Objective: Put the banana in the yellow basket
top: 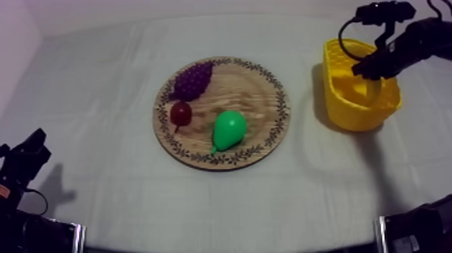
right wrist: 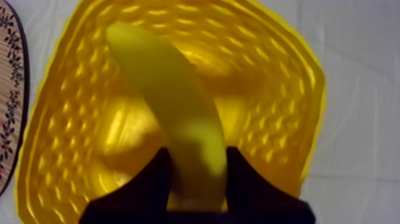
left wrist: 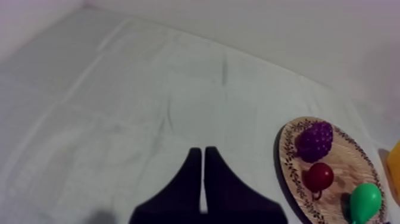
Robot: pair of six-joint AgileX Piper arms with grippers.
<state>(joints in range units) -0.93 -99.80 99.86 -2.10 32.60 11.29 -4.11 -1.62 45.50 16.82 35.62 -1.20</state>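
I am at the release step: my right end effector (right wrist: 198, 159) is clamped on one end of the long yellow toy banana (right wrist: 158, 83), which hangs over the open mouth of the yellow lattice-walled basket (right wrist: 280, 77) at the right side of the tabletop (top: 101, 81); I cannot tell whether its far tip touches the basket floor. The next move, as I judge it, calls for parting the fingers so the fruit drops inside, then lifting straight up. The basket's walls ring the fruit on every side, so any sideways drift could catch a wall and tip the basket. The round wooden board with the patterned rim (top: 259, 91) lies near the basket, toward the middle, carrying a purple bunch of grapes (top: 192, 81), a small red fruit (top: 180, 113) and a green pear (top: 230, 129). My left end effector (left wrist: 203, 161) sits with fingers together over bare cloth, well apart from it all, leaving the lift path open.
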